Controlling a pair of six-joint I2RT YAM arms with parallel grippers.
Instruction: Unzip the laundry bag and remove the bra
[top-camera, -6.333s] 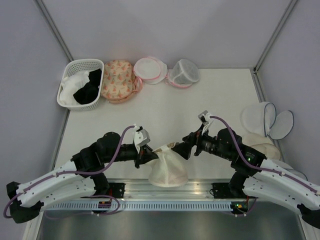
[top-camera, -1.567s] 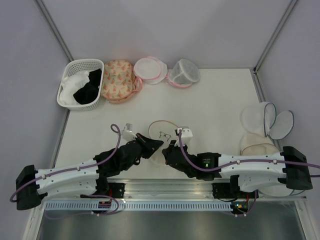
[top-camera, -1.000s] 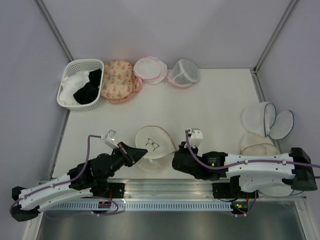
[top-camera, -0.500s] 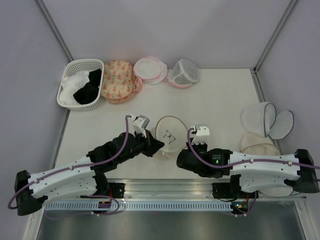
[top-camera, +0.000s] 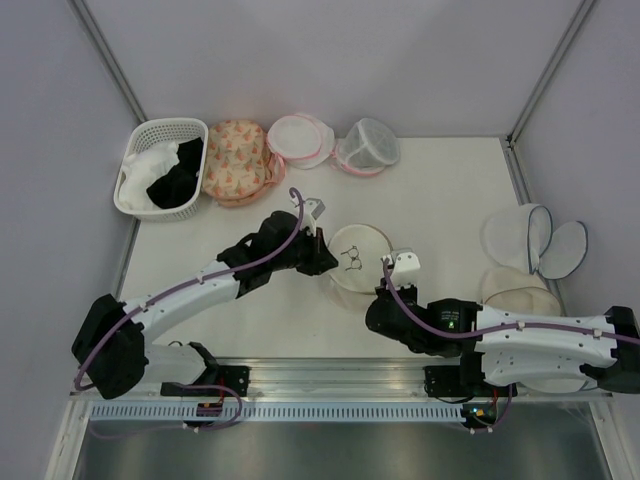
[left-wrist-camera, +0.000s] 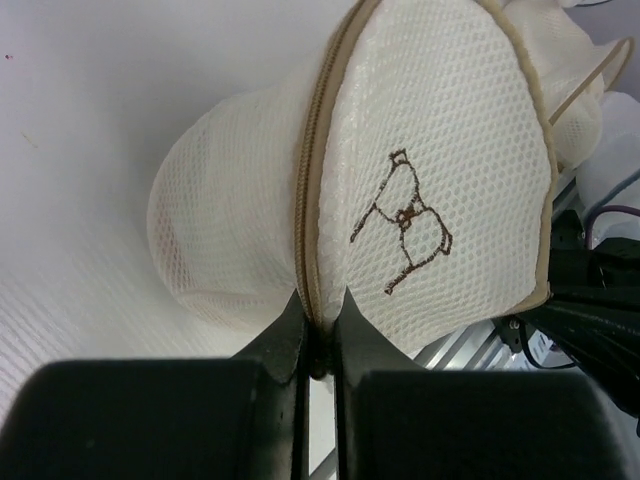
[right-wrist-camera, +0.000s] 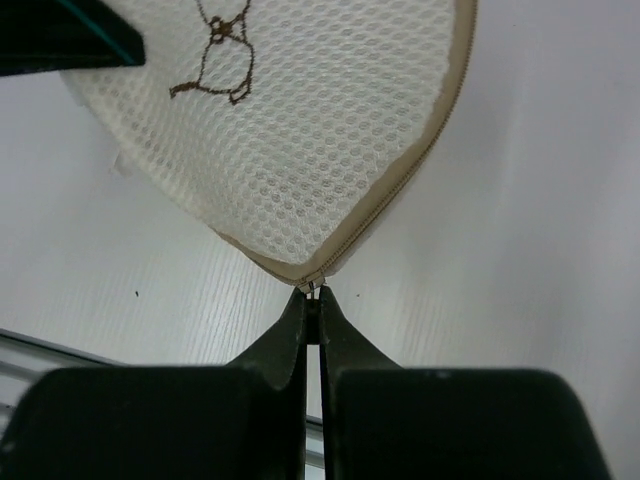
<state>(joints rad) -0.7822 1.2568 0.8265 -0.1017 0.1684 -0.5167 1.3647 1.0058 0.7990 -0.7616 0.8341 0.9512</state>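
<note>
White table (top-camera: 440, 190) under pale walls carries the work, close in front of the arm bases. The left end effector (left-wrist-camera: 318, 300) is fully closed, its two fingers (left-wrist-camera: 290, 320) pinching the beige zip (left-wrist-camera: 312, 200) trim at the near rim of the bag (left-wrist-camera: 440, 150). From that pinch the zip runs straight ahead across the mesh, with the small line drawing just to its right.

The right end effector (right-wrist-camera: 312, 292) is likewise shut tight. It nips the pointed tip of the bag (right-wrist-camera: 330, 150) where the trim ends, on what looks like the zip pull, though the piece is too small to be sure. The mesh fans out ahead of it.

From above, the left end effector (top-camera: 322, 258) and right end effector (top-camera: 385, 283) hold opposite edges of the bag (top-camera: 362, 262), which sits between them. I judge this split is deliberate: one side anchors the fabric so the other can draw the slider along a taut track instead of dragging the whole bag. The zip looks closed along its visible length, so unzipping has hardly begun.

No bra shows. It is presumably inside, hidden by the mesh.

Well beyond the left end effector, at the table's far edge, stand a basket (top-camera: 160, 165) and a floral bag (top-camera: 235, 160).
</note>
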